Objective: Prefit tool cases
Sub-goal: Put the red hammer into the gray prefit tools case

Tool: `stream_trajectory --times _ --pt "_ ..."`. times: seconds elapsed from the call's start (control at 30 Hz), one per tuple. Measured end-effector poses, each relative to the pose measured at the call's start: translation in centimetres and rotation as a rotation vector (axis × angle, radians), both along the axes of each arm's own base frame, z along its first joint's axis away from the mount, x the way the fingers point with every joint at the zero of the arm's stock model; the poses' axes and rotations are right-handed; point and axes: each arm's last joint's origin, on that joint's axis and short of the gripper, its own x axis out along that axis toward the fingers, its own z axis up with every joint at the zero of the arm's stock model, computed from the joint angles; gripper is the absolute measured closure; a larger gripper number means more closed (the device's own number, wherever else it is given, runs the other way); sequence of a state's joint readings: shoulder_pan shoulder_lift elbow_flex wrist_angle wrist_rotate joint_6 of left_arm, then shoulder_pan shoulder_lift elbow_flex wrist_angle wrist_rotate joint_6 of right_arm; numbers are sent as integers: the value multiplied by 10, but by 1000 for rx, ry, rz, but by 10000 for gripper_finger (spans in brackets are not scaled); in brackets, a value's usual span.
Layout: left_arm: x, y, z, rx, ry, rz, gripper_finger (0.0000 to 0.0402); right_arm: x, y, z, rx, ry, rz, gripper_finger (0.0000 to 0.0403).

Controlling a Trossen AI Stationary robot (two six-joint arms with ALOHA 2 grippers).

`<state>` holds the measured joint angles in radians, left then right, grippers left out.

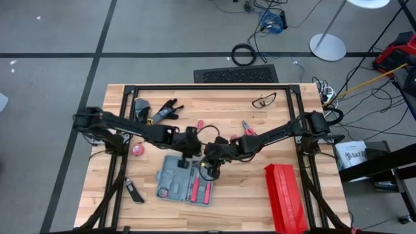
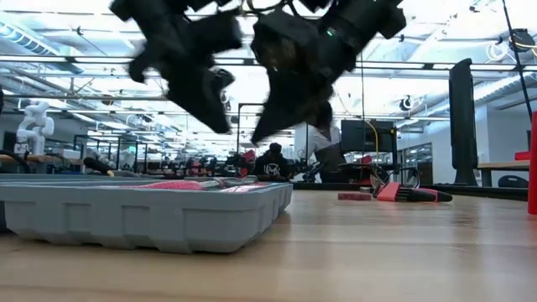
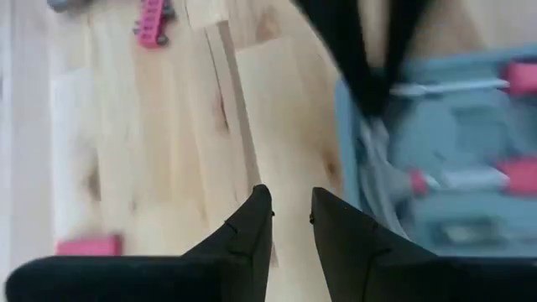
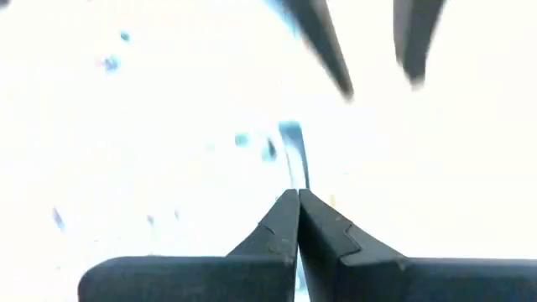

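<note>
The open blue-grey tool case lies flat on the wooden table, with red-handled tools in its grey slots. It also shows in the low view as the tool case, and in the left wrist view as the tool case. My left gripper hangs just over the case's far edge, open, with nothing between its fingers. My right gripper hangs beside it over the case's far right corner, shut and holding nothing. In the low view both stand clear above the case.
A long red ribbed box stands at the near right. Red pliers, safety glasses and black gloves lie toward the far side. A pink round piece and a black tool lie on the left.
</note>
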<state>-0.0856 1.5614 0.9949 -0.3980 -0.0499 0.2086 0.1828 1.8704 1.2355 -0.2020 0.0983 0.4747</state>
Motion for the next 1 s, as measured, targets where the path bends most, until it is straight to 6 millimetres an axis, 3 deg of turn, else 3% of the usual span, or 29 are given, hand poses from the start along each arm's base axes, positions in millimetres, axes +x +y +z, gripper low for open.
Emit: stream_trajectory --times 0.27,0.47,0.7,1.0 --pt "-33 2 -2 -42 278 56 311 -2 1 -21 20 111 -11 403" --pt "-51 -3 -28 -191 412 30 311 3 1 -38 29 143 8 403" --pt "-47 -14 -48 -277 248 39 311 8 -5 -43 35 120 25 403" --pt "-37 -13 -46 -277 94 75 311 18 -14 -37 19 4 35 403"
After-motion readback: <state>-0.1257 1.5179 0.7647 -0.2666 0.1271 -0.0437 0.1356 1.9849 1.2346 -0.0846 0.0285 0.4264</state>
